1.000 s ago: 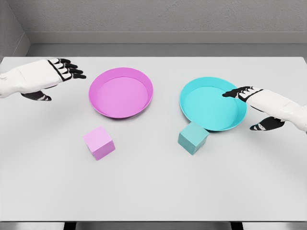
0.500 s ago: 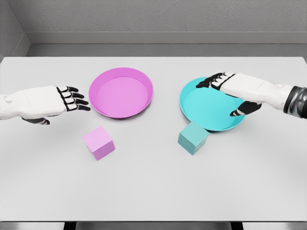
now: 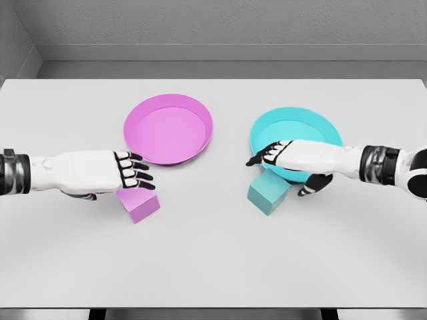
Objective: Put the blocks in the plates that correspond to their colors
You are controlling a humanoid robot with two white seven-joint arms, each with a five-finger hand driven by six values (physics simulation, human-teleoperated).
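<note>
A pink block (image 3: 141,205) lies on the white table in front of the pink plate (image 3: 168,129). My left hand (image 3: 133,172) hovers over the block's upper left part, fingers spread and holding nothing; it hides part of the block. A teal block (image 3: 267,193) sits just in front of the cyan plate (image 3: 293,127). My right hand (image 3: 267,155) reaches across the plate's front rim, above the teal block, with fingers open and the thumb hanging down on the right.
The white table (image 3: 213,267) stretches wide toward its front edge. A grey wall runs behind the table's far edge.
Both hands have come inward and toward the front. The left dropped from the far left to above the pink block. The right swept left over the cyan plate to above the teal block.
</note>
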